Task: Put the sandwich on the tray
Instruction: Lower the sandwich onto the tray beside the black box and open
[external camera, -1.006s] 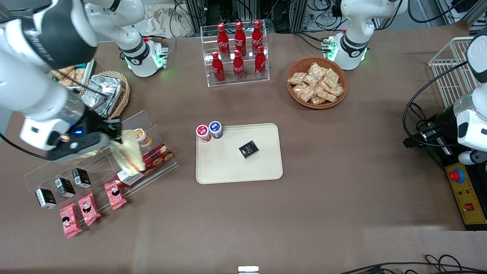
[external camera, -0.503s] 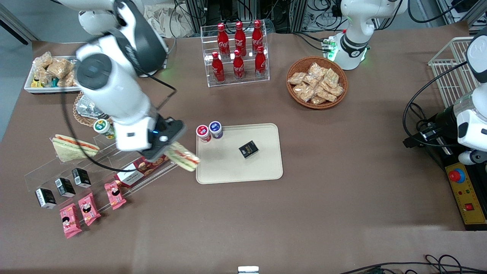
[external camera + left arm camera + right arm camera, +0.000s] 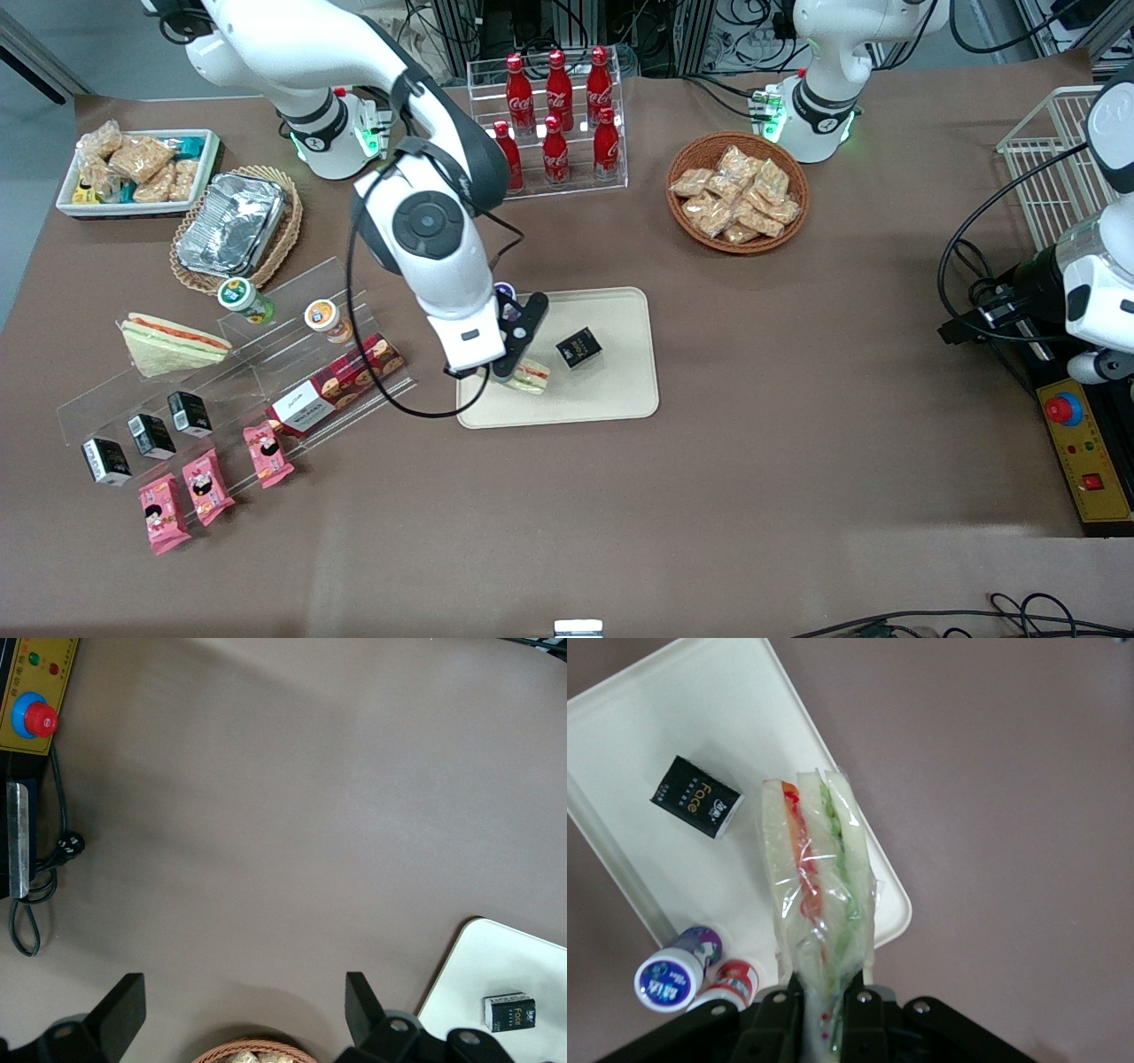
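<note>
The sandwich [image 3: 532, 375] [image 3: 819, 886], a clear-wrapped wedge with red and green filling, hangs pinched in my right gripper [image 3: 516, 361] [image 3: 825, 999], whose fingers are shut on its wrapped end. It hovers over the cream tray [image 3: 611, 394] [image 3: 700, 726], near the tray's edge nearest the front camera. A small black box [image 3: 578, 347] [image 3: 697, 808] lies on the tray beside the sandwich. The left wrist view shows a corner of the tray [image 3: 483, 961] and the black box [image 3: 510, 1011].
Two small capped cups [image 3: 682, 967] stand at the tray's corner, mostly hidden by the arm in the front view. A larger pale sandwich [image 3: 168, 344], cookie box [image 3: 337, 383] and snack packs sit on the acrylic shelf. Cola rack [image 3: 554, 124], wicker basket [image 3: 737, 192], foil tray [image 3: 232, 223].
The right arm swung from the acrylic shelf toward the tray, carrying the sandwich; it now holds it over the tray beside the black box.
</note>
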You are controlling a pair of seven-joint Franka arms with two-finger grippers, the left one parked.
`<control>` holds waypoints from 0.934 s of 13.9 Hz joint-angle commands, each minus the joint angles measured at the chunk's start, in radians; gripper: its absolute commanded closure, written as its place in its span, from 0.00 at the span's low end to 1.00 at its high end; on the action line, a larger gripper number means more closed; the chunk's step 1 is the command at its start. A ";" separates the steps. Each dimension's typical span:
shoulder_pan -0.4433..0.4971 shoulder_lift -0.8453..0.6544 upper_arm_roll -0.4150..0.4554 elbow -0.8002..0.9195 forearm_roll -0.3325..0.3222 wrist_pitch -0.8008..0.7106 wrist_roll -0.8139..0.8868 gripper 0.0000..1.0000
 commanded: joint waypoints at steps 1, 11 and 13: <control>0.012 0.062 -0.009 0.012 -0.016 0.056 -0.055 0.74; 0.045 0.173 -0.009 -0.026 0.010 0.268 -0.068 0.00; 0.033 0.166 -0.009 -0.026 0.013 0.267 -0.066 0.00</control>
